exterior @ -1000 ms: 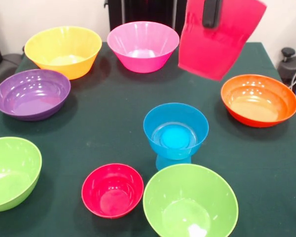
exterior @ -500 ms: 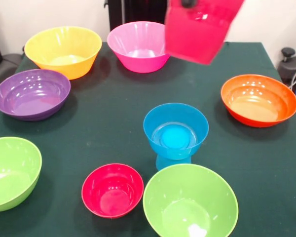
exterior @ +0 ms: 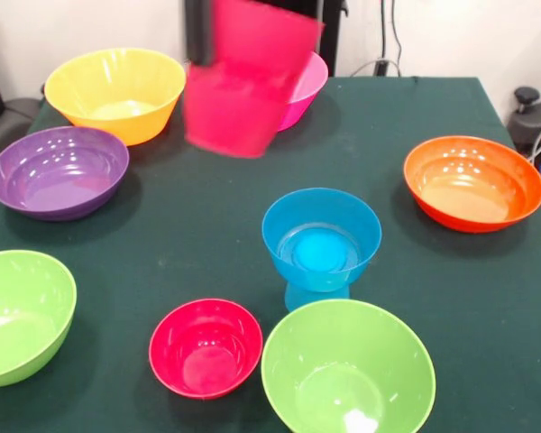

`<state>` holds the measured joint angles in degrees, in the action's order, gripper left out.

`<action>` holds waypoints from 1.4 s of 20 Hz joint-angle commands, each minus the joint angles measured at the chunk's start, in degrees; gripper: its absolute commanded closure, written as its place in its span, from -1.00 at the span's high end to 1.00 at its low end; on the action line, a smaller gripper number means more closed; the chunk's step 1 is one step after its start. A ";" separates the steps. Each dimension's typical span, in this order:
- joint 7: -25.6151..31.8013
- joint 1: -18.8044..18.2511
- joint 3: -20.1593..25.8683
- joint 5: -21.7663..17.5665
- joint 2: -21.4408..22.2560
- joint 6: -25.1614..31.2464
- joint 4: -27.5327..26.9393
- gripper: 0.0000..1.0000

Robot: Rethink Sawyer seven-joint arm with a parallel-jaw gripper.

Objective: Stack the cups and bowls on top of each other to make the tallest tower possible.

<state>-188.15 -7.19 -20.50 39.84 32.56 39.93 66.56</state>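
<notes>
Hanging high over the table [exterior: 207, 216], the red cup [exterior: 239, 86] shows blurred and tilted, with a dark finger [exterior: 197, 32] of the gripper [exterior: 218, 27] at its upper left rim. The cup is off the cloth, so the gripper seems to be holding it, though only that one finger can be made out.

Right behind the cup sits the pink bowl [exterior: 308, 81], mostly hidden by it. To the cup's left stands the yellow bowl [exterior: 115, 90], and lower left of it the purple bowl [exterior: 59, 170]. Well off to the right lies the orange bowl [exterior: 473, 180].

Below the cup, toward the near side, the blue bowl [exterior: 322, 236] rests on a light blue cup [exterior: 314, 294] standing mouth down; these two make the tower, and nothing is on top of the bowl. Just in front of it is a lime green bowl [exterior: 347, 370], its rim covering part of the blue cup's base. Beside that sits the small red bowl [exterior: 206, 347], close to it; contact cannot be judged. A second green bowl [exterior: 22, 316] lies at the left edge, apart from the others.

The red cup is glossy, tapered and handleless, its mouth wider than its base.
</notes>
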 commanded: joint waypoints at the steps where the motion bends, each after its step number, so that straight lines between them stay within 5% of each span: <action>1: 17.96 -3.33 12.66 -6.34 -2.11 -4.66 8.78 -1.00; 15: 13.96 -7.02 19.59 -12.47 -2.53 -7.52 8.81 -1.00; 20: 10.24 -5.79 17.48 -15.96 -3.69 -6.79 6.09 -1.00; 28: 7.00 -5.95 19.24 -15.68 -4.54 -5.95 3.26 -1.00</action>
<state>-188.15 -13.57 -8.95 27.61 32.12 34.74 68.69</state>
